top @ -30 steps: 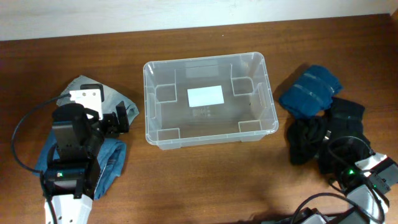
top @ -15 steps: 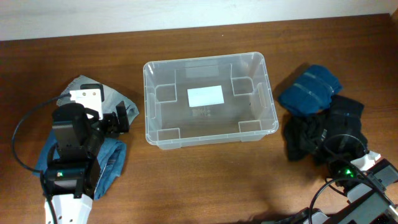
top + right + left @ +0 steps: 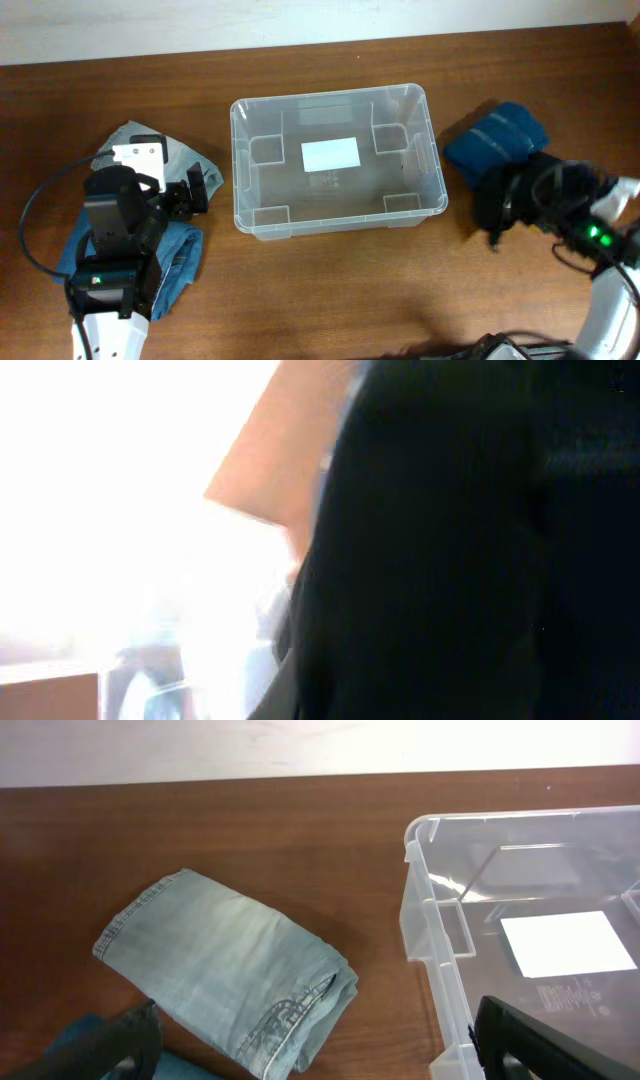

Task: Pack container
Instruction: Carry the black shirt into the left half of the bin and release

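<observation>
Right of the clear plastic bin (image 3: 330, 222), empty on the tabletop (image 3: 330, 290), the right hand (image 3: 510, 205) lifts black cloth (image 3: 487, 200). Best to lift the cloth over the rim. Left of it, the left hand (image 3: 195, 192) is open.

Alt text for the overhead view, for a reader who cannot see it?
An empty clear container sits mid-table. The left gripper hovers over folded jeans left of it; the right arm lifts black clothing beside a blue garment right of it.

left gripper (image 3: 325, 1042) spread wide, right arm (image 3: 598, 238) bent
</observation>
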`<act>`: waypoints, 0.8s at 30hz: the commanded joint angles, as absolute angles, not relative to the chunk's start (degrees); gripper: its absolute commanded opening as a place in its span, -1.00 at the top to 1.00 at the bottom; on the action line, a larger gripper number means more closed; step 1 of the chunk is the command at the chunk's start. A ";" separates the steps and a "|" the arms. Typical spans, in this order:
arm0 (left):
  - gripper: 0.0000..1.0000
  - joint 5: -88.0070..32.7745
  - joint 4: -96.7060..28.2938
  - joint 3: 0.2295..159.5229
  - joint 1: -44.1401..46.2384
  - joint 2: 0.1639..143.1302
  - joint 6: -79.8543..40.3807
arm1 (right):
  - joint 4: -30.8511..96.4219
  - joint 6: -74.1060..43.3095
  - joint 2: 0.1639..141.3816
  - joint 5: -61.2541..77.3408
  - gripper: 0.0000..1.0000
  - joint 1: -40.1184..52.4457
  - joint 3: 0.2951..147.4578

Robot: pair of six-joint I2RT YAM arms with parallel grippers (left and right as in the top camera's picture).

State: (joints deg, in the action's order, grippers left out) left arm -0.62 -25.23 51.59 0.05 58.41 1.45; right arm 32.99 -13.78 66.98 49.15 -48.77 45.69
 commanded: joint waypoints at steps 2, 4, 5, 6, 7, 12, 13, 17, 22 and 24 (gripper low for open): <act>-0.99 -1.26 -25.12 52.99 0.23 58.54 0.86 | 37.43 -7.60 64.97 53.34 0.92 -36.93 57.41; -0.99 -1.28 -25.26 52.99 0.23 58.54 0.86 | 37.52 -6.07 64.97 53.28 0.92 -30.24 61.10; -0.99 -1.26 -25.32 52.97 0.23 58.54 0.86 | 37.43 -5.74 64.99 52.36 0.92 -27.20 62.33; -0.99 -1.26 -25.36 52.97 0.23 58.54 0.86 | 37.28 -5.74 65.04 50.59 0.92 -24.29 63.46; -0.99 -1.28 -25.50 52.97 0.23 58.54 0.86 | 37.08 -5.17 65.08 48.23 0.92 -20.71 64.62; -0.99 -1.26 -25.98 52.97 0.23 58.54 0.86 | 34.28 1.15 66.17 42.83 0.92 -4.54 66.46; -0.99 -1.26 -26.00 52.97 0.23 58.54 0.86 | 33.69 1.32 66.74 42.57 0.92 -1.69 66.46; -0.99 -1.26 -26.17 52.97 0.23 58.54 0.86 | 30.68 1.26 70.74 42.13 0.92 7.84 66.46; -0.99 -1.28 -26.24 52.97 0.23 58.54 0.86 | 25.02 1.06 79.15 40.69 0.92 16.51 66.46; -0.99 -1.28 -26.26 52.97 0.23 58.54 0.86 | 23.49 1.08 82.08 40.66 0.92 18.28 66.46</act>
